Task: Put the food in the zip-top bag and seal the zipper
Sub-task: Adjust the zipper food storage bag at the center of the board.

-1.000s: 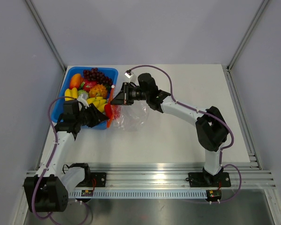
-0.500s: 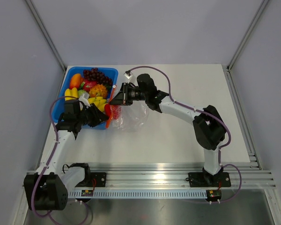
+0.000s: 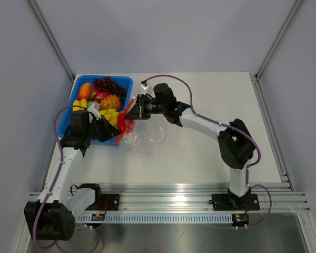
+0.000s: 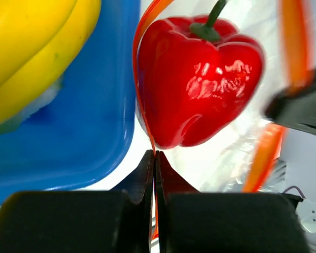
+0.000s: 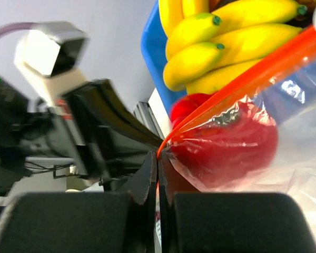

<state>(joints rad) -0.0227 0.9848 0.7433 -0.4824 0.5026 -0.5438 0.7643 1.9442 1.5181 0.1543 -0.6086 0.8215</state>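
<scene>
L gripper (image 4: 154, 158) jaws pinched shut on the zipper (image 4: 139, 79) strip; R gripper (image 5: 158, 155) jaws also clamped on it, further along the mouth. Inside the zip-top bag (image 3: 150, 134) sits a red bell pepper (image 4: 200, 79), just beside blue tray (image 4: 95, 116) w/ bananas (image 5: 226, 42).

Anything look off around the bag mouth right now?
Yes: the red pepper sits right against the zipper, bulging at the mouth of the bag, so it may block sealing. Both the left gripper and right gripper pinch that strip, while the bananas lie in the blue tray.
</scene>
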